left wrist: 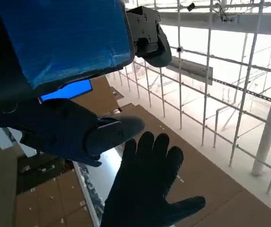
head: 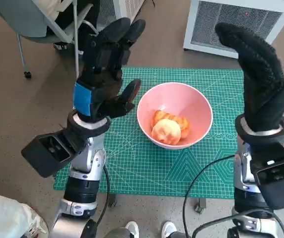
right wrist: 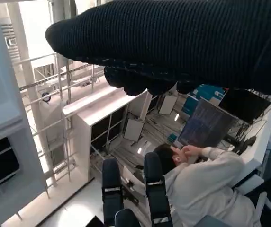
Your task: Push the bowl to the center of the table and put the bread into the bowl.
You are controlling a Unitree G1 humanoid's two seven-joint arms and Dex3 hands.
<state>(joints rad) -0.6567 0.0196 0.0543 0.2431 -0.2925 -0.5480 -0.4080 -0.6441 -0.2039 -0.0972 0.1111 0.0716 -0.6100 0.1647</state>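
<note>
1. Round pink plastic bowl (head: 175, 114): stands on the green gridded cutting mat (head: 132, 163), about midway between the two raised arms.
2. Golden-orange glazed bread (head: 169, 127): lies inside the bowl, on its bottom.
3. Black left hand with blue tape over its back (head: 104, 74): raised above the mat's left part, fingers apart, holding nothing, clear of the bowl.
4. Right hand in black knitted glove (head: 258, 79): raised at the mat's right edge, fingers extended together, slightly bent, empty.
5. Person in pale top (right wrist: 206, 184): seated at a monitor, right wrist view.
</note>
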